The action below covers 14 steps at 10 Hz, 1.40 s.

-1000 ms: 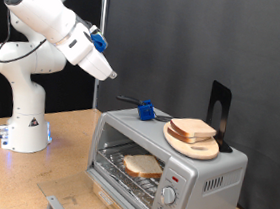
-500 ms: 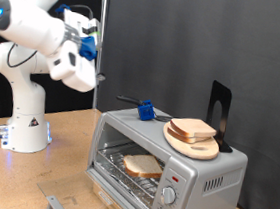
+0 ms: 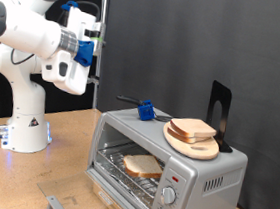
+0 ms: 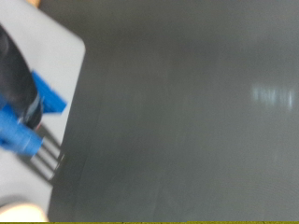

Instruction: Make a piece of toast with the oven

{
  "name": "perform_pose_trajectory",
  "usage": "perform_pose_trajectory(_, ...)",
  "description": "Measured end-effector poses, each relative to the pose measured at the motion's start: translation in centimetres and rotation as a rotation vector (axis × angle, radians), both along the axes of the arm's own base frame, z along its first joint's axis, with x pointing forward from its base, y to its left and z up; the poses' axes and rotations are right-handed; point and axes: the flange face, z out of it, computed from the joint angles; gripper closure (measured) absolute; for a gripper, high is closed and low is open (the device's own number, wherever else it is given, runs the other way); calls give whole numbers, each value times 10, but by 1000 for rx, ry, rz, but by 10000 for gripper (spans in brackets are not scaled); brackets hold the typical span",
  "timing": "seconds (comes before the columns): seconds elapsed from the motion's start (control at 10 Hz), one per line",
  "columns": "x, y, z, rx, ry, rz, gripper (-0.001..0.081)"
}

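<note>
The piece of toast (image 3: 142, 165) lies flat on the wire rack inside the silver oven (image 3: 198, 176). The oven's glass door hangs open at the front. My gripper (image 3: 96, 42) is high in the air at the exterior view's upper left, well away from the oven and the toast, with nothing seen between its fingers. The wrist view is blurred. It shows a corner of the oven's pale top (image 4: 51, 56) against a dark backdrop, and no fingers.
A round wooden plate (image 3: 198, 148) with stacked bread slices (image 3: 192, 129) sits on the oven's top. Beside it are a blue tool with a black handle (image 3: 145, 111), also in the wrist view (image 4: 23, 126), and a black stand (image 3: 218, 111). The robot's base (image 3: 22, 122) stands at the left.
The gripper has turned but stayed high at the exterior view's upper left. The toast, oven and plate have not moved.
</note>
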Motion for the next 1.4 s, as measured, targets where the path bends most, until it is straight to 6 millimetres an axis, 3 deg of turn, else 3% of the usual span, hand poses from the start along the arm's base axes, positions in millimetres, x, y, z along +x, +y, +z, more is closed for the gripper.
perform_pose_trajectory(0.3, 12, -23, -7, -30, 80, -124, 124)
perform_pose_trajectory(0.8, 25, -93, -24, -55, 97, -143, 124)
perform_pose_trajectory(1.1, 22, -102, -27, -53, 101, -172, 124)
perform_pose_trajectory(1.4, 15, -147, -49, -71, 142, -281, 124)
